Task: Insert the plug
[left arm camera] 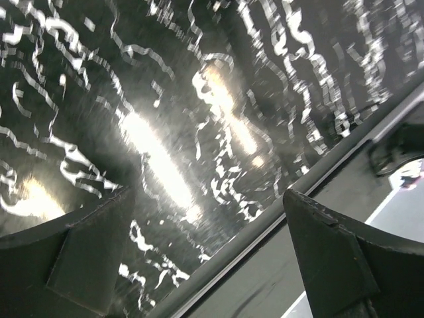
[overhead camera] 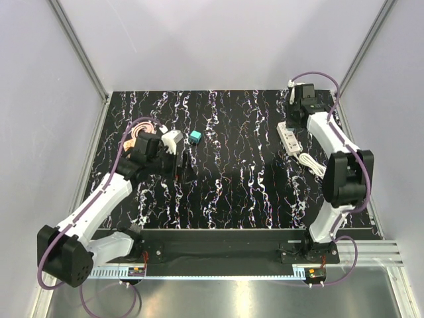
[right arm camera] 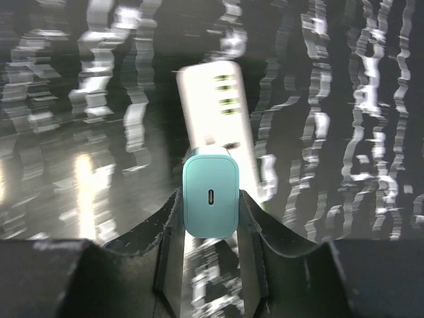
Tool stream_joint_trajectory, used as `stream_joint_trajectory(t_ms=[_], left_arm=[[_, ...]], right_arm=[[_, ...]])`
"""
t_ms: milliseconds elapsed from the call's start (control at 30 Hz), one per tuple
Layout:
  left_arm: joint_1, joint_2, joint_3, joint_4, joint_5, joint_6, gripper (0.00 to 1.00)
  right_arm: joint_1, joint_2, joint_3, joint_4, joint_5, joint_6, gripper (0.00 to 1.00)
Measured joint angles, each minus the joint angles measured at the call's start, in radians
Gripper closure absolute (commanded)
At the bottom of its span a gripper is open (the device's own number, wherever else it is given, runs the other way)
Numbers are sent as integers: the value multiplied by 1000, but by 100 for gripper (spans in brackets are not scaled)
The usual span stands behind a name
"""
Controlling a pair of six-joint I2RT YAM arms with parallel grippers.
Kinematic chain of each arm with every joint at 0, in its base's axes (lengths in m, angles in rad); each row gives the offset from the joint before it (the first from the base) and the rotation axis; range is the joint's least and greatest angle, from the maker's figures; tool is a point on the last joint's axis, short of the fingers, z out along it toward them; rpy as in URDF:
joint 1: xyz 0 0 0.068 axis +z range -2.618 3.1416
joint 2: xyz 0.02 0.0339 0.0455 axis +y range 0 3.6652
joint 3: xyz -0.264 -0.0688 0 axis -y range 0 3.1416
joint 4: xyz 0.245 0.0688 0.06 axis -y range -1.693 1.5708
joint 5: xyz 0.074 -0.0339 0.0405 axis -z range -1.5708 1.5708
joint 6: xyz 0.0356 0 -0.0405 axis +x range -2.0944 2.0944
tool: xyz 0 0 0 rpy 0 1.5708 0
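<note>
The teal-blue plug [overhead camera: 193,138] lies on the black marbled table, left of centre. My left gripper [overhead camera: 180,165] is open and empty just near-left of it; the left wrist view shows its fingers wide apart [left arm camera: 207,199] over bare table near the front edge. My right gripper [overhead camera: 293,93] is at the far right, shut on a paler mint-green cube block [right arm camera: 211,196] with a small slot in its face. The white power strip [overhead camera: 290,137] lies below and ahead of that block, and also shows in the right wrist view [right arm camera: 215,99], blurred.
A white cord [overhead camera: 311,162] coils off the near end of the power strip. A tan coiled thing [overhead camera: 140,132] lies beside the left wrist. Grey walls enclose the table. A metal rail [left arm camera: 278,218] runs along the front edge.
</note>
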Motion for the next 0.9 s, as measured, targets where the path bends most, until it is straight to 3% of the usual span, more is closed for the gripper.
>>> stream_joint_trajectory(t_ms=[300, 900], left_arm=[[-82, -30, -14, -32, -84, 43, 1], [-86, -60, -14, -54, -202, 63, 1]], right_arm=[[-38, 143, 12, 50, 37, -157, 100], [-65, 150, 3, 102, -102, -167, 100]])
